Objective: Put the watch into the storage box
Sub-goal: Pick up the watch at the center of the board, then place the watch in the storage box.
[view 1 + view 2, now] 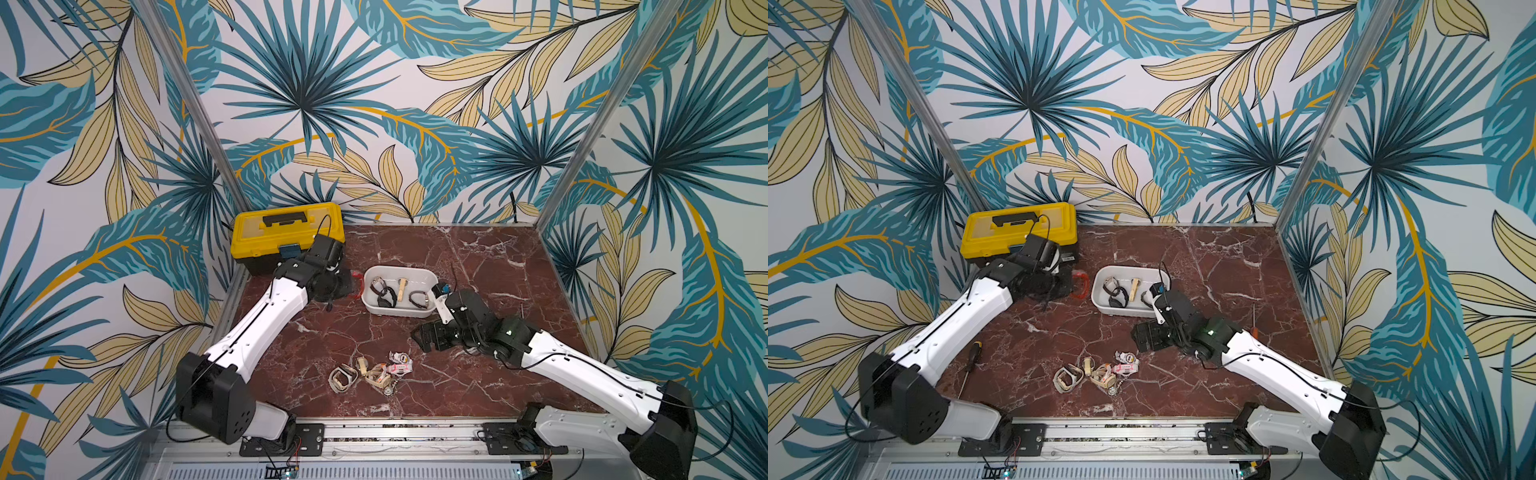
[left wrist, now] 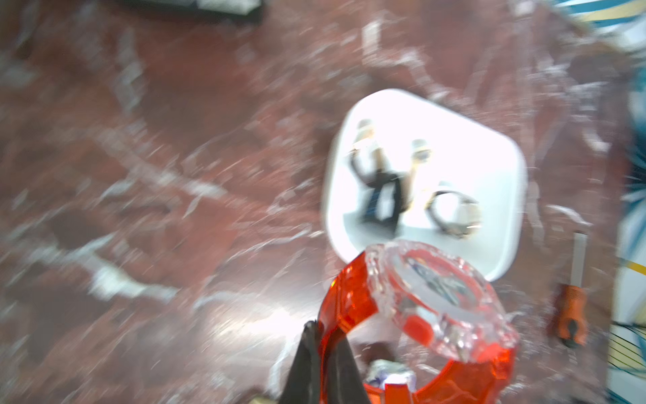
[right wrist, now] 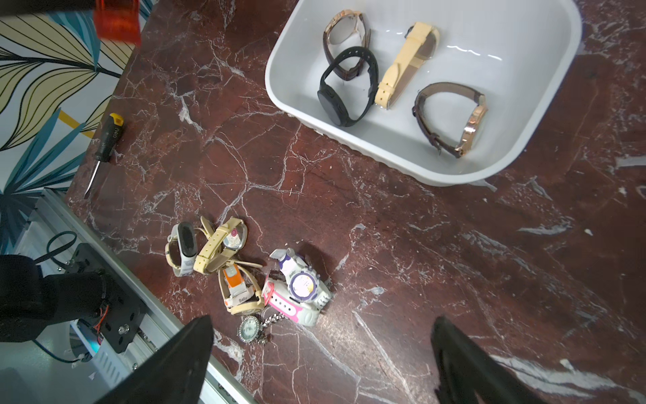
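The carrying step is judged to be in hand. A red watch (image 2: 437, 300) with a clear bezel is pinched by its strap between the left fingers (image 2: 302, 370), which are clenched on it with almost no gap left between them. In both top views the watch is seen just beside the short side of the storage box (image 1: 395, 311) that faces the yellow-lidded toolbox (image 1: 286, 232), and it has not yet been brought over the rim. It appears to be held clear of the tabletop (image 1: 478, 257), though the left wrist view is blurred. Four watches (image 3: 346, 87) are already lying inside the box, with bare floor left beside them.

The right fingers (image 3: 465, 367) are spread wide with nothing between them. They are held above the tabletop near a loose pile of watches (image 3: 244, 276), and nothing is touched by them.

For the next move, the watch would need to be carried across the rim, lowered over the bare floor and only then let go. Since only the strap is gripped, the heavy case hangs to one side, so some swing against the rim should be allowed for
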